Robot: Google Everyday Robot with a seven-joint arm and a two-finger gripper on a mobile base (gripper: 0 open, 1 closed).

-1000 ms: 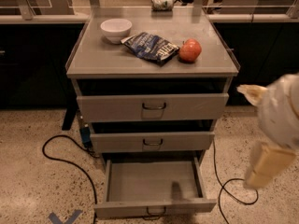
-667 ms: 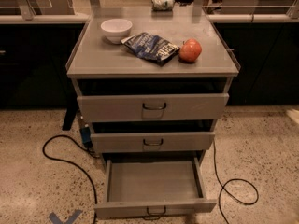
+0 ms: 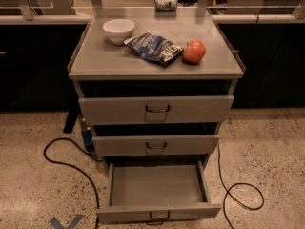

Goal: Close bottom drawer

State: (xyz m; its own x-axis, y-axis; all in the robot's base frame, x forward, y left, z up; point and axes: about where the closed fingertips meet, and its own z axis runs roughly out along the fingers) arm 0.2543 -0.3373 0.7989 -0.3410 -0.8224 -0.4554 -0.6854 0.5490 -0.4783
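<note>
The bottom drawer (image 3: 157,187) stands pulled far out at the foot of the grey cabinet (image 3: 143,66), lowest of 3, under the middle drawer (image 3: 190,144). On the cabinet top sit a white bowl (image 3: 118,30), a blue bag (image 3: 155,47) and a red apple (image 3: 194,51). The gripper is outside the camera view, so I cannot tell how its jaws stand.

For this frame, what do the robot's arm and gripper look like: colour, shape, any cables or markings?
Neither shows here: the arm and gripper are outside the camera view, so no colour, shape or marking can be given. The cabinet is visible, with its bottom drawer pulled out.
</note>
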